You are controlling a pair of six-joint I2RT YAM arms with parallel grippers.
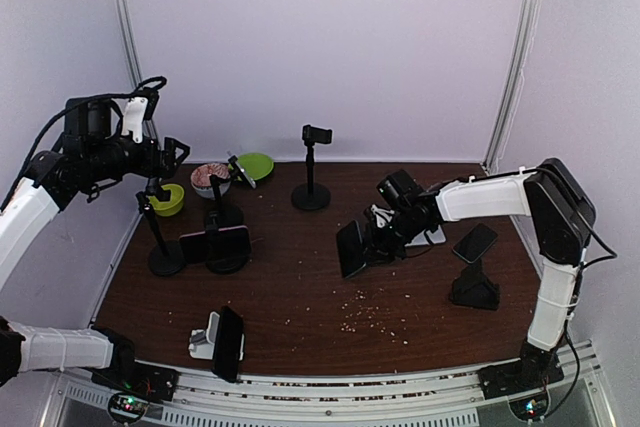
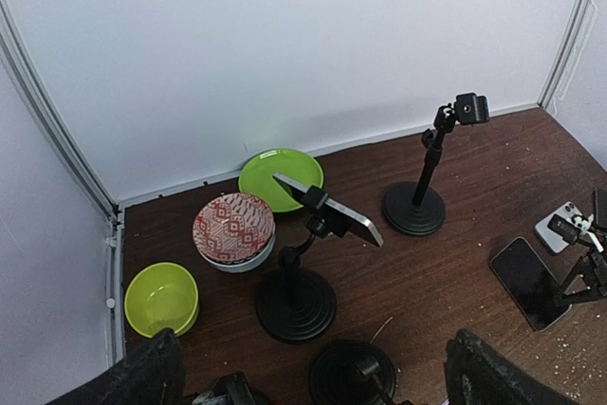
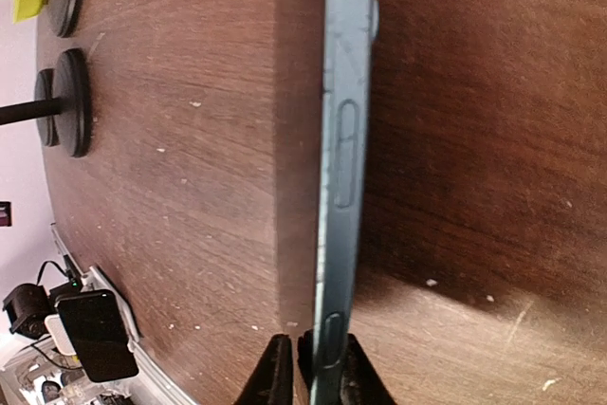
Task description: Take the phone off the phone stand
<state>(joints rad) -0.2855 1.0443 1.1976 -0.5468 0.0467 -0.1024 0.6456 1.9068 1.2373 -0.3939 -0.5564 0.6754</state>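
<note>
Patterned bowl (image 2: pixel 233 226) atop grey bowl (image 2: pixel 239 264) (phone (image 3: pixel 341 139) in fingers (image 3: pixel 275 375))

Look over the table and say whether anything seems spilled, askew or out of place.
Pale crumbs lie scattered across the brown table near its front middle, like a spill. The right gripper pinches a phone by its edge.

Overhead and wrist views sharing table (image 1: pixel 300 277)
</note>
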